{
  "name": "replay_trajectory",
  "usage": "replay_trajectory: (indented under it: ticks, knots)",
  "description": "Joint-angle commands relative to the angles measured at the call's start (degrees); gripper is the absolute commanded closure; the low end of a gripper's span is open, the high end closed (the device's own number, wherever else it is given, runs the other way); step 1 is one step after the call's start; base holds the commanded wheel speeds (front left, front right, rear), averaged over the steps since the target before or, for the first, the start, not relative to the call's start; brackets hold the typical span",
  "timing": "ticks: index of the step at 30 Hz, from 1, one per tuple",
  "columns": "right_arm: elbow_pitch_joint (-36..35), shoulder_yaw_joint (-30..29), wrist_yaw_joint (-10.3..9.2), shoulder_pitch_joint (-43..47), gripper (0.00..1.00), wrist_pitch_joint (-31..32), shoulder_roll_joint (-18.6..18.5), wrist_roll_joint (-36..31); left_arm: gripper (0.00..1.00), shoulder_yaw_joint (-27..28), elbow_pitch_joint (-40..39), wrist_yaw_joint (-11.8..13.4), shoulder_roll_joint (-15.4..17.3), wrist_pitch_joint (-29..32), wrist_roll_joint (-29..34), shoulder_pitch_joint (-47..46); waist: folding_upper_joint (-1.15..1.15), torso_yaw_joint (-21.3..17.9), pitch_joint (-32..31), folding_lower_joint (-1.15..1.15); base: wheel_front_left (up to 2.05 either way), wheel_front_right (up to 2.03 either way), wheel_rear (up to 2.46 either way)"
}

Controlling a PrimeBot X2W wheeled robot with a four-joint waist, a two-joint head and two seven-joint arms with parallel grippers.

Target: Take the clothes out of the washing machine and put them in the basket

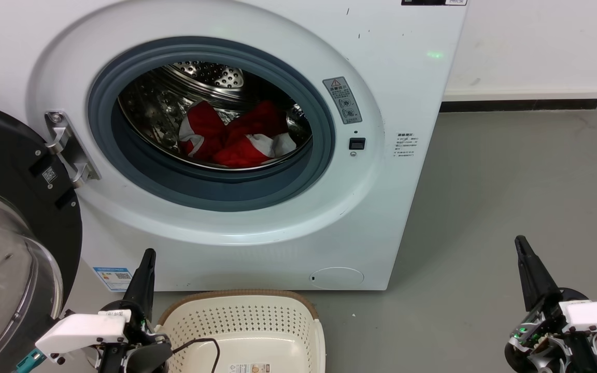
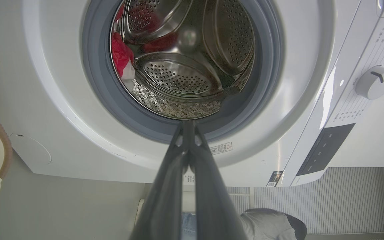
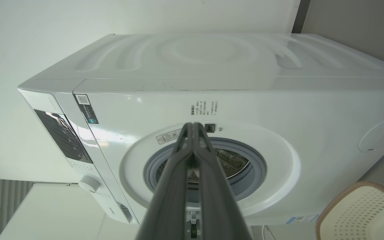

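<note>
You see a smooth grey floor. A white wall rises behind it, a dark strip along its foot.

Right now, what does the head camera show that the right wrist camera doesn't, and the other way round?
The head view adds the red clothes lying in the drum, the open door swung to the left, and the left gripper. The right wrist view adds the white dial and the machine's ribbed side panel. Both share the washing machine, the basket in front of it, and the right gripper, its fingers shut.
</note>
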Motion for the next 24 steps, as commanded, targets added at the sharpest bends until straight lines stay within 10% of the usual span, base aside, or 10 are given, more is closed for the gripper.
replay_trajectory:
  ticks: [1,5,6,17,24]
  knots:
    - [0.1,-0.1,0.17,-0.6,1.0,0.1,0.2,-0.3,1.0,0.3,0.0,0.0,-0.1,0.0,0.2,-0.5,0.0,0.0,0.0,0.0,0.0,0.0,0.0]
    - [0.1,-0.1,0.17,-0.6,1.0,0.1,0.2,-0.4,1.0,0.3,0.0,0.0,-0.1,0.1,0.2,-0.5,0.0,0.0,0.0,0.0,0.0,0.0,0.0]
    - [0.1,0.0,-0.01,0.1,0.0,0.0,0.0,0.0,0.0,0.0,0.1,0.0,0.0,0.0,0.0,0.1,0.0,0.0,0.0,0.0,0.0,0.0,0.0]
    - [-0.4,1.8,-0.01,0.7,0.0,-2.6,0.0,-2.4,0.0,-2.5,-0.1,0.0,0.0,-2.7,2.5,-0.2,0.0,-0.1,0.1,0.0,0.0,0.0,0.0]
    - [-2.6,1.5,0.02,0.8,0.0,-5.9,0.1,-18.4,0.0,-3.6,-3.4,0.0,-0.1,-6.0,16.0,-1.1,0.0,-0.2,0.1,0.0,0.0,0.0,0.0]
